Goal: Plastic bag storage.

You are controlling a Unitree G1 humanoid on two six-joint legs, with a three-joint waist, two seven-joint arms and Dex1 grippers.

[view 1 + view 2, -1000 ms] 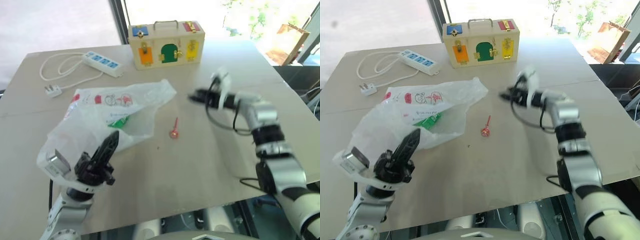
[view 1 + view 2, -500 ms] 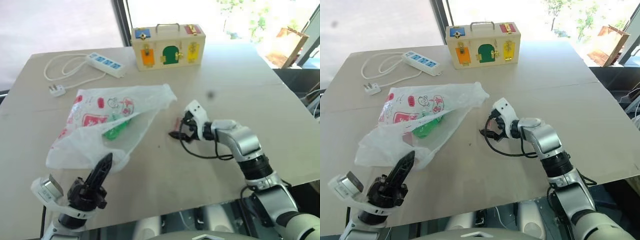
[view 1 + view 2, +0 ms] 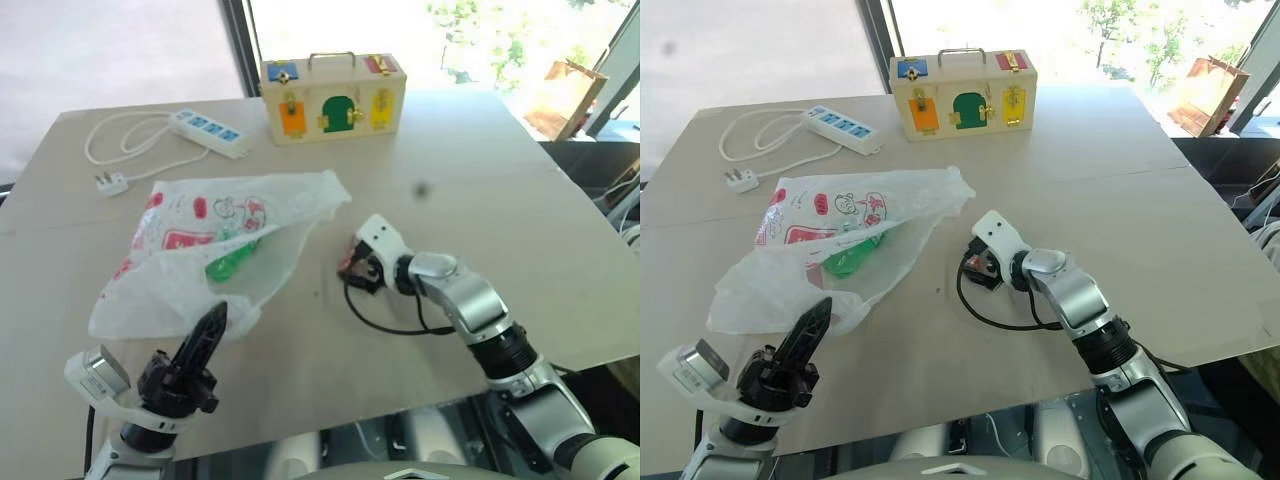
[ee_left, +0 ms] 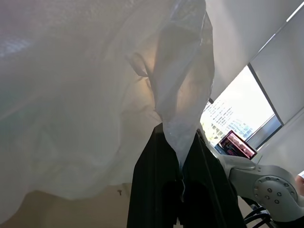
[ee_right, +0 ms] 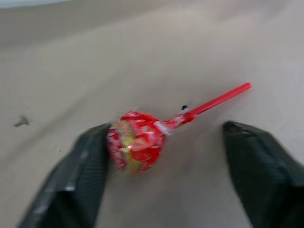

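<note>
tabletop (image 3: pixel 500 150): beige, window behind | plastic bag (image 3: pixel 200 250): left-centre, near edge pinched in closed left tool (image 3: pixel 205 340) | right tool (image 5: pixel 166 156): low at centre, fingers parted astride red lollipop (image 5: pixel 137 145)

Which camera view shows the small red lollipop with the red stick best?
The right wrist view: the red wrapped lollipop lies on the beige table between the open right gripper, one finger at its head. In the eye views it is mostly hidden behind that gripper.

Silver-grey jointed arms, black fingers (image 3: pixel 205 340), a white wrist block (image 3: pixel 992 229), seemingly one looping black cable (image 3: pixel 985 318).
</note>
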